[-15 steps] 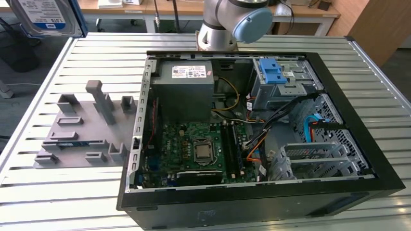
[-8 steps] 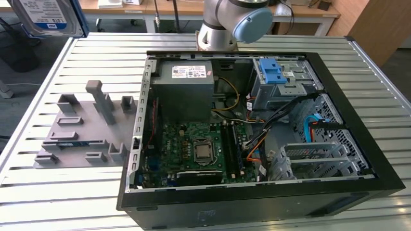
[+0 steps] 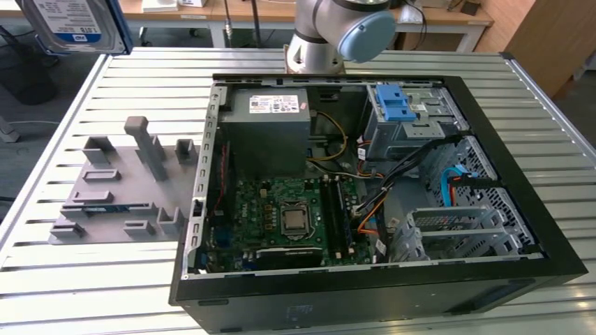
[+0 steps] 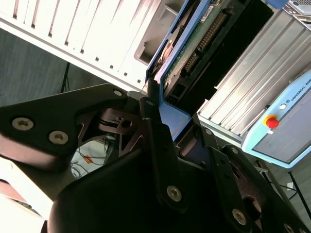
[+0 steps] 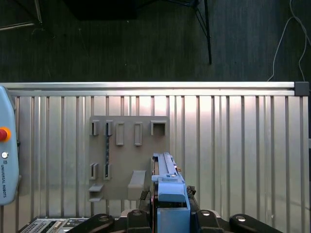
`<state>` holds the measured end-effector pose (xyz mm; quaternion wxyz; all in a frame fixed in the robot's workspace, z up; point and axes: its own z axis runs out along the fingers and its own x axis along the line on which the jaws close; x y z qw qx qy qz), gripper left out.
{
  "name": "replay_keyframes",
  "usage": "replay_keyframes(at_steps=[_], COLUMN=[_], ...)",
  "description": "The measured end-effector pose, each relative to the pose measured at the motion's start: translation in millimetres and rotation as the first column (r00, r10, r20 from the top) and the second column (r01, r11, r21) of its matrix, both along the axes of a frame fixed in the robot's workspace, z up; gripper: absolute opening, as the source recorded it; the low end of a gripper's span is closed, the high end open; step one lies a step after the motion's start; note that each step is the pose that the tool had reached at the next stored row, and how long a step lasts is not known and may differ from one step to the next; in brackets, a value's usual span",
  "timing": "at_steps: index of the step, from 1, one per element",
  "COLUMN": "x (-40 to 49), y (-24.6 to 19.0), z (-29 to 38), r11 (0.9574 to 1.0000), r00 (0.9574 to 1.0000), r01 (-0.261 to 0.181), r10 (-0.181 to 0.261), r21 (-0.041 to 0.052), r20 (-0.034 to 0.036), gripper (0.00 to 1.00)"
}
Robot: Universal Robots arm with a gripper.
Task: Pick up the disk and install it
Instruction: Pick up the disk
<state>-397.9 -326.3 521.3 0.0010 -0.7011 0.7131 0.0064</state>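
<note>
The disk [image 3: 70, 24], a silver drive with a blue-and-white label in a blue carrier, hangs high in the air at the exterior view's upper left, off the table's far corner. In the second wrist view my gripper [image 4: 175, 116] is shut on the disk [image 4: 194, 43], with black fingers [image 4: 151, 111] pressed on the blue carrier's end and its green circuit board showing. In the first wrist view the disk [image 5: 165, 177] stands edge-on in the gripper [image 5: 167, 213], above the grey holder plate [image 5: 129, 160] on the table.
The open computer case [image 3: 373, 188] lies on the slatted metal table [image 3: 139, 77]. Inside are a grey power-supply box [image 3: 270, 115], a drive bay with a blue latch [image 3: 396, 105] and a metal cage [image 3: 456, 227]. The grey holder plate [image 3: 121, 188] lies beside the case. A teach pendant [image 4: 286, 121] sits nearby.
</note>
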Motion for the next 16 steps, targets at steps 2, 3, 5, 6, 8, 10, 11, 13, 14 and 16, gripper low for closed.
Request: replay_keyframes(at_steps=[2, 3, 5, 6, 8, 10, 11, 13, 14, 16], x=[1.8, 2.8, 5.1, 6.1, 8.5, 10.6, 12.0, 14.5, 15.5, 17.2], y=[0.0, 0.0, 0.0, 0.0, -0.1, -0.1, -0.1, -0.1, -0.2, -0.9], z=[0.0, 0.0, 0.0, 0.0, 0.0, 0.0, -0.1, 0.0, 0.0, 0.0], r11=[1.0000, 1.0000, 1.0000, 1.0000, 1.0000, 1.0000, 1.0000, 1.0000, 1.0000, 1.0000], r00=[1.0000, 1.0000, 1.0000, 1.0000, 1.0000, 1.0000, 1.0000, 1.0000, 1.0000, 1.0000], r01=[0.000, 0.000, 0.000, 0.000, 0.000, 0.000, 0.000, 0.000, 0.000, 0.000], r10=[0.000, 0.000, 0.000, 0.000, 0.000, 0.000, 0.000, 0.000, 0.000, 0.000], r21=[0.0000, 0.0000, 0.0000, 0.0000, 0.0000, 0.0000, 0.0001, 0.0000, 0.0000, 0.0000], r20=[0.0000, 0.0001, 0.0000, 0.0001, 0.0000, 0.0000, 0.0001, 0.0000, 0.0000, 0.0000], gripper=[0.36, 0.36, 0.36, 0.36, 0.36, 0.36, 0.36, 0.36, 0.36, 0.36])
